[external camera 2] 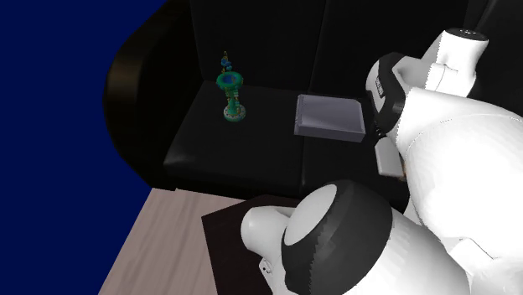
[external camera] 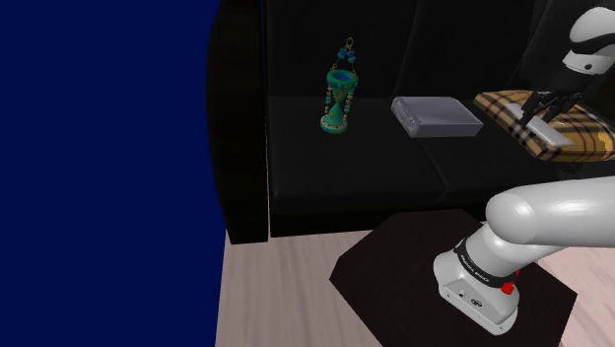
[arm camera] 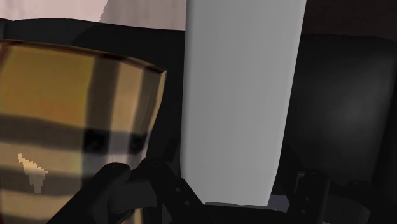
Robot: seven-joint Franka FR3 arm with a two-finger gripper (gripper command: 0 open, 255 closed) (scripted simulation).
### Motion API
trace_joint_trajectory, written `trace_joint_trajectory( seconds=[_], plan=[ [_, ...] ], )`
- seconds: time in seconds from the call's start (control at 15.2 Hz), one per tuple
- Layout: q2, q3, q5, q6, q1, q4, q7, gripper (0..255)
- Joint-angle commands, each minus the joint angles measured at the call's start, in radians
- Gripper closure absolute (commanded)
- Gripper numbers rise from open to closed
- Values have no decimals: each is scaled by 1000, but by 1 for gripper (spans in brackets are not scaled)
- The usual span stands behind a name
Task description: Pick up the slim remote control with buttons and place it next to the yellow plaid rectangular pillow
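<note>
Robot hand (external camera: 545,111) is clenched on a slim grey remote (external camera: 548,136), held at the edge of the yellow plaid pillow (external camera: 591,130) on a black sofa (external camera: 325,163). Grey box (external camera: 437,115) lies near pillow; teal hourglass ornament (external camera: 338,99) stands farther off.

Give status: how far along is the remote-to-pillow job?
Pickup looks done: the hand clasps the grey remote. In hand: the remote hangs at the yellow plaid pillow. Left: set it on that pillow, then release.
</note>
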Motion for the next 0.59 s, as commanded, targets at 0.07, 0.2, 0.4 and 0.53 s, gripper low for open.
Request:
trace_joint_trajectory(
  seconds=[0.07, 0.2, 0.4, 0.53],
  plan=[
    [9, -15, -9, 46, -2, -36, 2, 255],
    [17, -25, -14, 75, -2, -56, 3, 255],
    [32, -41, -21, 119, -1, -86, 4, 255],
    [44, -52, -25, 149, 0, -104, 4, 255]
  ],
)
